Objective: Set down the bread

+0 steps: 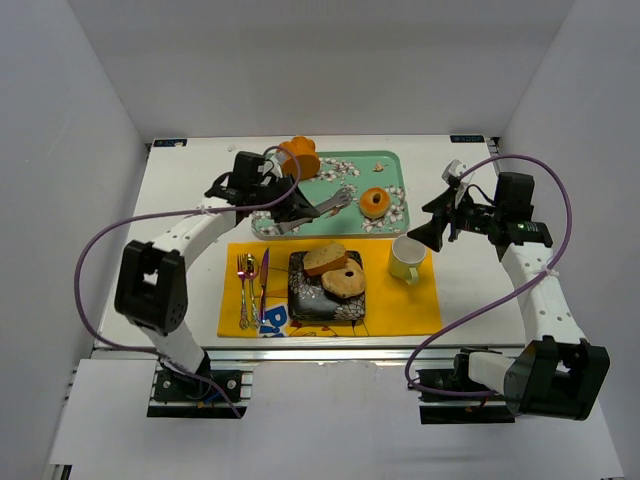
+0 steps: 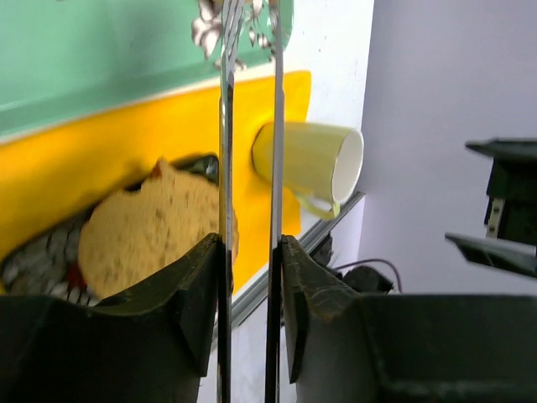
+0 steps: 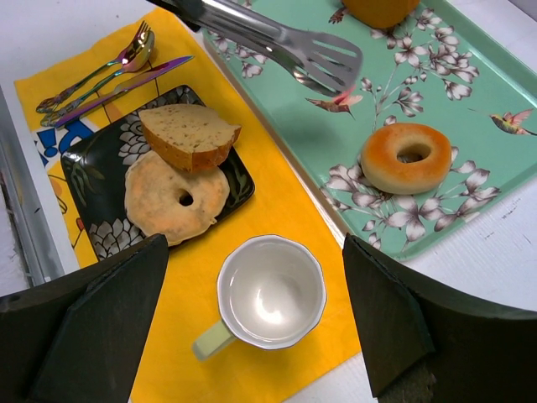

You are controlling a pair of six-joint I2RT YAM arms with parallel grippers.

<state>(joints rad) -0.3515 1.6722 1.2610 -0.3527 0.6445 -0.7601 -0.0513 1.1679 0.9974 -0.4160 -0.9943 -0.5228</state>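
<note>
White walls close in the white bench (image 1: 180,200) on the left, far and right sides.

The left pincer (image 2: 249,285) is pressed onto the handles of metal tongs (image 2: 226,168), one finger on each outer side. It hangs over the left half of a green flowered tray (image 3: 453,84). The tong blades reach right and stand slightly apart above the tray. The donut (image 3: 382,164) lies on the tray toward its near right corner, well apart from the blades, with bare tray showing between them. A bright orange fluted cake (image 1: 300,155) stands at the tray's far left edge.

The right pincer (image 1: 430,232) is spread wide and grips nothing. It hovers to the right of the tray and looks down on a pale yellow mug (image 3: 271,294). The mug stands upright at the right end of a yellow mat (image 3: 285,210), just inside the mat's edge. White bench lies bare to its right.

The tray's near rim runs just beside the mat's far edge. On the middle of the mat sits a black patterned plate (image 3: 92,164). The bagel (image 3: 155,197) lies flat on it, and the slice (image 3: 189,134) rests on the bagel's far side. The plate's left part shows uncovered. Cutlery (image 3: 101,80) lies on the mat just left of the plate.
</note>
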